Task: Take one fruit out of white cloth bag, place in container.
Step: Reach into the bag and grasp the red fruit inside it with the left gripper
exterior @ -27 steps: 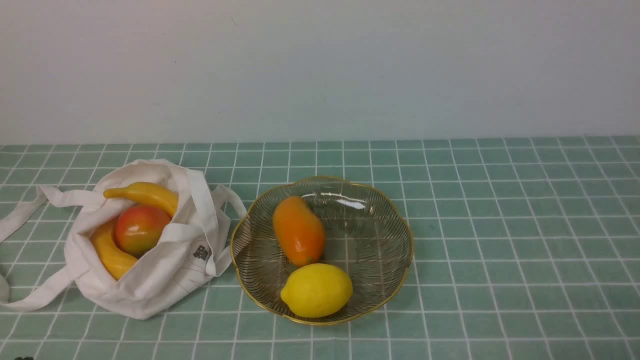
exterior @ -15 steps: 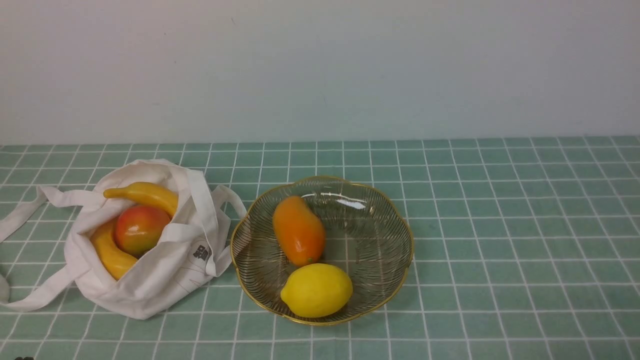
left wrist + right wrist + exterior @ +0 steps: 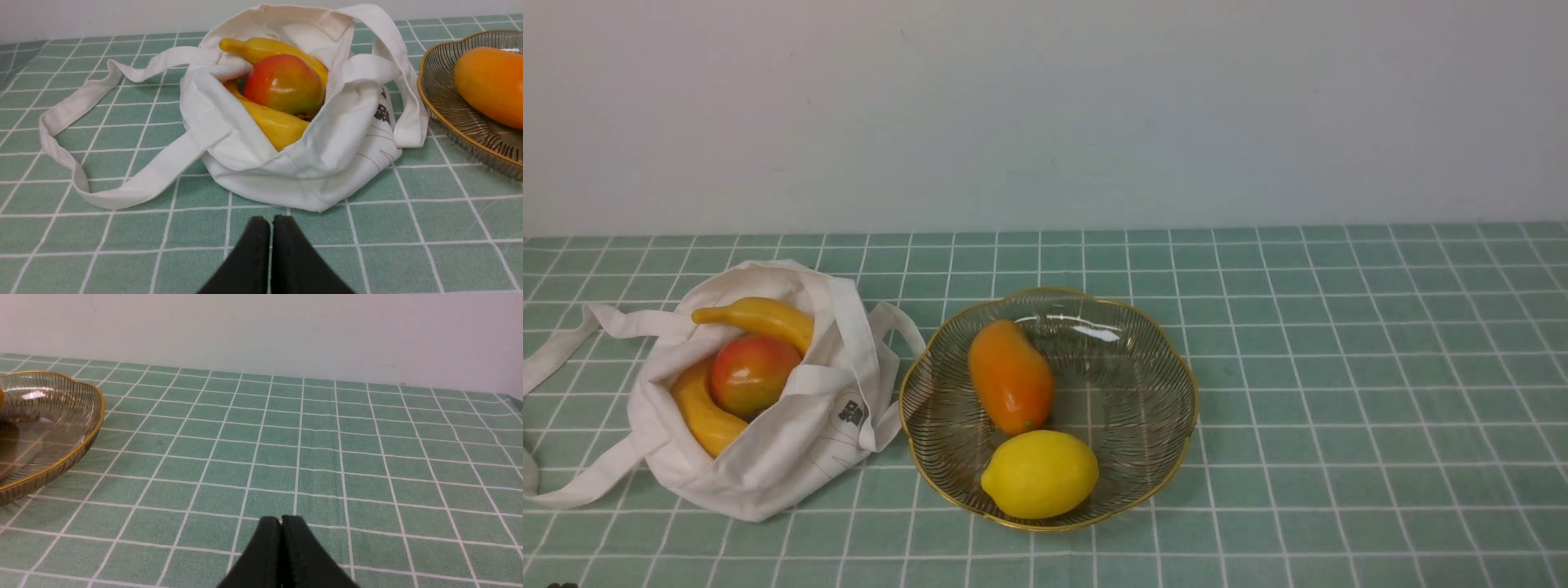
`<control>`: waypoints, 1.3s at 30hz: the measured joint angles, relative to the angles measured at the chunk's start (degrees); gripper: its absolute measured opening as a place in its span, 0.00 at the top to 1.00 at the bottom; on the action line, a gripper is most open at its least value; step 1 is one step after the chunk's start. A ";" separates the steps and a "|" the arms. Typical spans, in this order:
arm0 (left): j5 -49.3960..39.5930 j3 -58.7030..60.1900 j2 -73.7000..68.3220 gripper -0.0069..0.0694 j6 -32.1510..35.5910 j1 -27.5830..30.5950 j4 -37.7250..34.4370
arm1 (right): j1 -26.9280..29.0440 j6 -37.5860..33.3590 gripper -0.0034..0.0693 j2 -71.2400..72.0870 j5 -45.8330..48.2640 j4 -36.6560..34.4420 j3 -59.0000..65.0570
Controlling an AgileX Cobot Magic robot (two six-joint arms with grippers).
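Two black pincers, each with jaws pressed together and empty: left gripper (image 3: 270,222) low over the green checked tablecloth (image 3: 1339,367), facing the open mouth of the white cloth bag (image 3: 792,441), probably lined up for a reach; right gripper (image 3: 281,522) idle, off to the far side of the container (image 3: 1196,408). Inside the slumped bag, the red fruit (image 3: 750,374) wedged between two yellow bananas (image 3: 764,318), not yet lifted. Inside the container, a long orange fruit (image 3: 1010,376) and a lemon (image 3: 1040,474), bare glass beside them for one more.
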State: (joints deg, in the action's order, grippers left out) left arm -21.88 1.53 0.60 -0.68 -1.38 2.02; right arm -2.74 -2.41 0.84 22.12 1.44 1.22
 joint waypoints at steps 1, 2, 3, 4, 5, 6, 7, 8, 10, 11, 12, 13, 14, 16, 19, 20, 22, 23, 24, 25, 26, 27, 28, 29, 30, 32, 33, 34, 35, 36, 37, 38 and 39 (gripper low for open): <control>0.13 0.00 0.00 0.92 0.11 0.00 0.27 | 0.00 0.00 0.97 0.00 0.00 0.00 0.00; 0.62 0.06 0.00 0.92 0.00 0.00 0.34 | 0.00 0.00 0.97 0.00 0.00 0.00 0.00; 1.61 0.11 0.00 0.92 -0.61 0.00 -0.12 | 0.00 0.00 0.97 0.00 0.00 0.00 0.00; 2.75 0.11 0.00 0.92 -1.64 0.00 -1.09 | 0.00 0.00 0.97 0.00 0.00 0.00 0.00; 4.82 0.11 0.00 0.92 -4.20 0.00 -4.12 | 0.00 0.00 0.97 0.00 0.00 0.00 0.00; 6.72 0.11 0.00 0.92 -6.42 0.00 -6.86 | 0.00 0.00 0.97 0.00 0.00 0.00 0.00; 8.19 0.11 0.00 0.92 -7.69 0.00 -8.52 | 0.00 0.00 0.97 0.00 0.00 0.00 0.00; 9.91 0.11 0.00 0.92 -9.70 0.00 -11.27 | 0.00 0.00 0.97 0.00 0.00 0.00 0.00; 13.17 0.11 0.00 0.92 -13.17 0.00 -16.73 | 0.00 0.00 0.97 0.00 0.00 0.00 0.00; 13.17 0.11 0.00 0.92 -13.43 0.00 -17.18 | 0.00 0.00 0.97 0.00 0.00 0.00 0.00; 16.20 0.11 0.00 0.92 -15.14 0.00 -20.91 | 0.00 0.00 0.97 0.00 0.00 0.00 0.00; 18.24 0.11 0.00 0.92 -15.54 0.00 -22.54 | 0.00 0.00 0.97 0.00 0.00 0.00 0.00; 21.22 0.13 0.00 0.92 -15.77 0.00 -23.96 | 0.00 0.00 0.97 0.00 0.00 0.00 0.00; 32.29 0.31 0.00 0.92 -16.32 0.00 -26.32 | 0.00 0.00 0.97 0.00 0.00 0.00 0.00; 41.94 -4.50 0.00 0.92 -17.23 0.00 -26.34 | 0.00 0.00 0.97 0.00 0.00 0.00 0.00; 40.80 -7.51 -0.12 0.92 -17.00 0.00 -25.42 | 0.00 0.00 0.97 0.00 0.00 0.00 0.00; 37.29 -11.68 -0.95 0.92 -16.14 0.00 -23.82 | 0.00 0.00 0.97 0.00 0.00 0.00 0.00; 33.88 -14.62 -2.09 0.92 -15.49 0.00 -22.72 | 0.00 0.00 0.97 0.00 0.00 0.00 0.00; 27.47 -18.92 -4.63 0.92 -14.35 0.00 -21.43 | 0.00 0.00 0.97 0.00 0.00 0.00 0.00; 21.54 -22.26 -7.41 0.92 -13.41 0.00 -20.55 | 0.00 0.00 0.97 0.00 0.00 0.00 0.00; 16.65 -24.76 -10.01 0.92 -12.86 0.00 -19.95 | 0.00 0.00 0.97 0.00 0.00 0.00 0.00; 10.46 -27.60 -13.60 0.92 -12.01 0.00 -18.97 | 0.00 0.00 0.97 0.00 0.00 0.00 0.00; 4.43 -30.20 -17.54 0.92 -11.17 0.00 -18.06 | 0.00 0.00 0.97 0.00 0.00 0.00 0.00; -0.17 -32.53 -20.84 0.92 -10.35 0.00 -17.31 | 0.00 0.00 0.97 0.00 0.00 0.00 0.00; -5.37 -34.66 -25.13 0.92 -9.62 0.00 -16.18 | 0.00 0.00 0.97 0.00 0.00 0.00 0.00; -13.27 -38.20 -33.87 0.92 -8.10 0.00 -13.88 | 0.00 0.00 0.97 0.00 0.00 0.00 0.00; -17.40 -40.56 -38.19 0.92 -7.11 0.00 -12.39 | 0.00 0.00 0.97 0.00 0.00 0.00 0.00; -20.39 -42.52 -43.25 0.92 -6.47 0.00 -11.02 | 0.00 0.00 0.97 0.00 0.00 0.00 0.00; -21.69 -44.10 -46.46 0.92 -6.18 0.00 -10.36 | 0.00 0.00 0.97 0.00 0.00 0.00 0.00; -22.59 -45.98 -50.35 0.92 -5.92 0.00 -9.36 | 0.00 0.00 0.97 0.00 0.00 0.00 0.00; -22.78 -46.71 -51.87 0.92 -5.92 0.00 -8.94 | 0.00 0.00 0.97 0.00 0.00 0.00 0.00; -23.07 -49.14 -56.15 0.92 -5.77 0.00 -7.59 | 0.00 0.00 0.97 0.00 0.00 0.00 0.00; -23.13 -50.76 -59.45 0.92 -5.69 0.00 -6.88 | 0.00 0.00 0.97 0.00 0.00 0.00 0.00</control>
State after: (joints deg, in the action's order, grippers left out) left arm -45.01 -49.23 -58.85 -6.38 -1.38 -4.87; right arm -2.74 -2.41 0.84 22.12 1.44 1.22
